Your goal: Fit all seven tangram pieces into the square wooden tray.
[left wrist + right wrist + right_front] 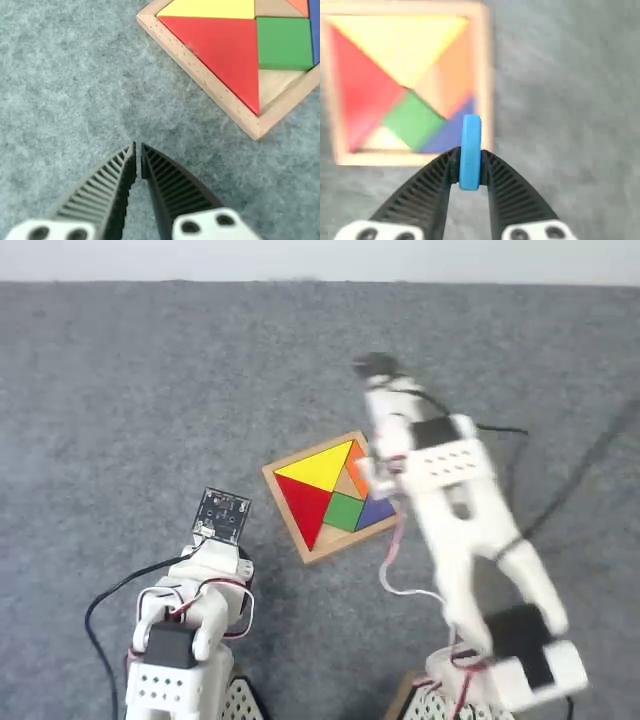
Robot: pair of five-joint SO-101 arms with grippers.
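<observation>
- Wooden tray (288, 520): lies cornerwise near the middle of the grey table (120, 390).
- Seated pieces: yellow triangle (320, 468) and red triangle (303, 502) fill one half. Green square (345, 510), orange piece (452, 75) and blue-violet piece (447, 135) occupy the other, all lying flat.
- Open places: a pale triangle (275, 85) beside the green square appears lower than its neighbours and is judged to be bare tray floor. A tan patch (272, 7) between yellow triangle and green square may be a plain wooden piece or a second gap; which one cannot be told.
- Blue piece (470, 145): off the table, held on edge above the tray's rim at the blue-violet side, not yet seated.
- Right gripper (470, 152): jaws pinching the blue piece across its flat faces.
- Left gripper (138, 148): low over bare table on the tray's red-triangle side, apart from the rim; jaws pressed nearly together on nothing.
- Progress, as judged: five pieces surely placed, one in the jaws. What is left is laying it flat into its gap, and possibly placing one further piece.
</observation>
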